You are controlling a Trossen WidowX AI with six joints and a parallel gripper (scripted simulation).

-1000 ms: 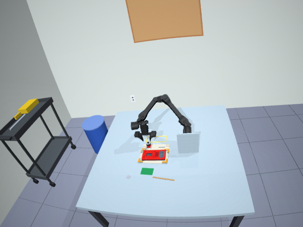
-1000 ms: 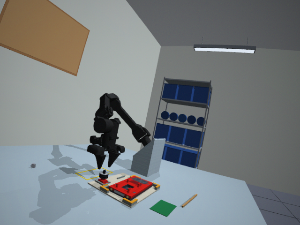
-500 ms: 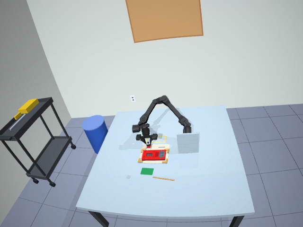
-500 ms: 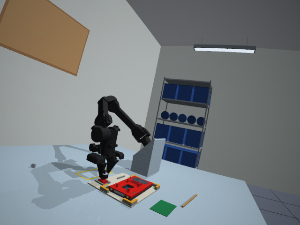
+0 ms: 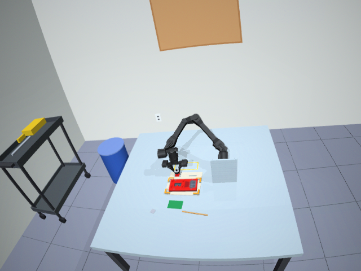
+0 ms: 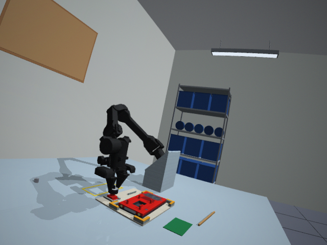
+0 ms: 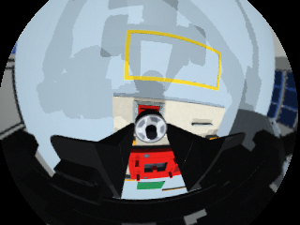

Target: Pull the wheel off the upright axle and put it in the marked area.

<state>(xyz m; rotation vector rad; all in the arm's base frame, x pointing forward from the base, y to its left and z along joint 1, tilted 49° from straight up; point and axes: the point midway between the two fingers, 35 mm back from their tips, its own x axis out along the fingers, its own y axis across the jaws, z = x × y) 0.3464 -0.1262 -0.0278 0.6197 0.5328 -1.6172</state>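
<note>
The wheel [image 7: 159,126] [image 6: 114,189], black with a grey spoked face, is around the dark upright axle [image 7: 151,132], which shows through its hub. My gripper [image 5: 176,171] [image 6: 113,190] [image 7: 150,127] points down and is shut on the wheel, one finger on each side. The wheel is low over the small red axle base [image 5: 177,175] [image 6: 113,196] [image 7: 148,109]. The fingers hide part of the wheel and axle. The marked area, a yellow outline [image 5: 198,165] [image 6: 89,192] [image 7: 127,55], lies on the table just beyond the board, and no object is inside it.
A cream board [image 5: 171,195] [image 7: 122,110] carries the axle base and a red chassis [image 5: 183,185] [image 6: 132,202] between orange-grey corner brackets. A grey block [image 5: 224,171] [image 6: 161,171] stands to the right. A green sheet [image 5: 175,204] and an orange stick [image 5: 194,213] lie in front.
</note>
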